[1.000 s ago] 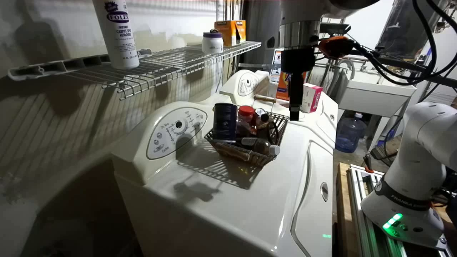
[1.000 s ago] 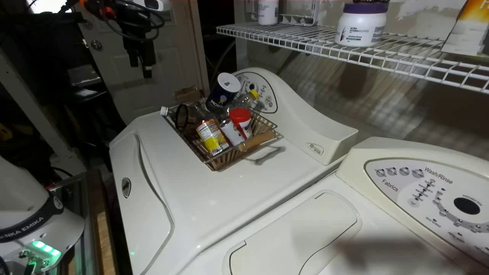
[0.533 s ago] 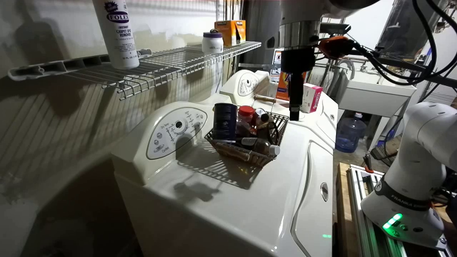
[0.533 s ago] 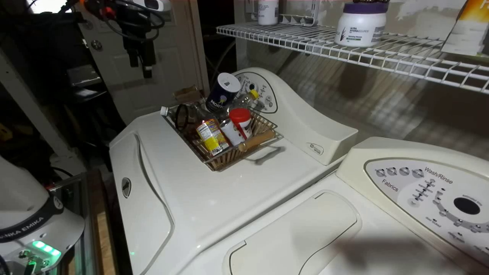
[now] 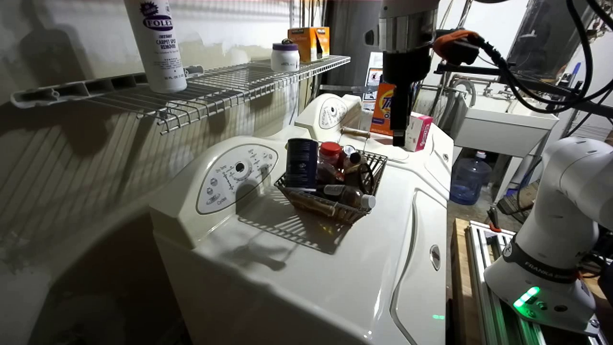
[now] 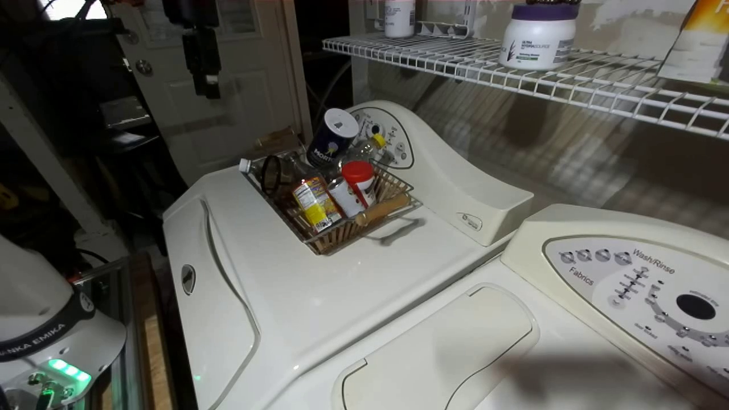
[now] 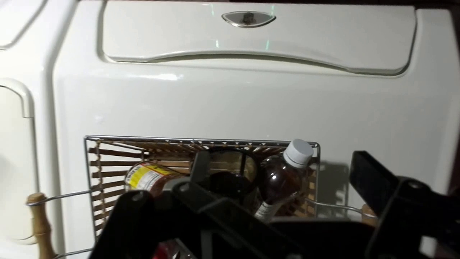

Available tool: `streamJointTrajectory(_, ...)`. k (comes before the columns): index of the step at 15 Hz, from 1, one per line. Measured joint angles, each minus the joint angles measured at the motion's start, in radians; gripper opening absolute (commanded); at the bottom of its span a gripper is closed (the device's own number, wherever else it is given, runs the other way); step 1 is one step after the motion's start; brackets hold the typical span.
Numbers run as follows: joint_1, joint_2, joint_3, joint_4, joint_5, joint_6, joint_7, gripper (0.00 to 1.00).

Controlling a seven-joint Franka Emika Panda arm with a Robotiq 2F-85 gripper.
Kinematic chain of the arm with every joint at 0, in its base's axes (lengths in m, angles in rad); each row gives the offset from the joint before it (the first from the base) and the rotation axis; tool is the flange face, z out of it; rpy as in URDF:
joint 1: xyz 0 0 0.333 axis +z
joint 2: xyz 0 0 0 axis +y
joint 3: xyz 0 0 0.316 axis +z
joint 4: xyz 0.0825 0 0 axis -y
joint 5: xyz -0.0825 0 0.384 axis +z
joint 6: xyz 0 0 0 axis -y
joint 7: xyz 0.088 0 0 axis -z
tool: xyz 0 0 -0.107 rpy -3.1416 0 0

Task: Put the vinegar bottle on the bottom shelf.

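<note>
A clear bottle with dark amber liquid, a pale label and a white cap [image 7: 282,176] leans in the basket, its cap over the rim; it also shows in an exterior view [image 5: 352,195]. I cannot tell whether this is the vinegar bottle; a slim bottle with a small dark cap does not show clearly. The bottom shelf, a white wire grid, runs along the wall in both exterior views [image 5: 230,91] [image 6: 472,67]. My gripper [image 7: 280,160] is open and empty, fingers apart, with the white-capped bottle seen between them. In both exterior views it hangs above basket height, touching nothing [image 5: 399,138] [image 6: 208,90].
The wire basket [image 6: 342,238] with wooden handles stands on the white machine and holds a dark blue canister [image 6: 330,139], a red-lidded jar [image 6: 357,173] and a yellow-capped bottle [image 6: 365,149]. The shelf bears a white spray bottle [image 5: 160,57], a purple-lidded jar [image 5: 285,58] and an orange box [image 5: 309,44].
In the last half second my gripper has risen and shifted slightly, a little right in an exterior view and a little left in an exterior view. The basket and its contents have not moved.
</note>
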Motion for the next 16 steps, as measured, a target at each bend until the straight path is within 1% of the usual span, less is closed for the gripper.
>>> streamJointTrajectory(3,-0.015,0.021,0.043,0.047,-0.105,-0.044,0.11,1.0)
streamJointTrajectory(5,-0.021,0.053,0.056,0.07,-0.146,-0.051,0.147,1.0)
streamJointTrajectory(9,-0.027,0.094,0.058,0.093,-0.159,-0.054,0.158,1.0)
streamJointTrajectory(16,-0.026,0.095,0.057,0.095,-0.159,-0.055,0.159,1.0)
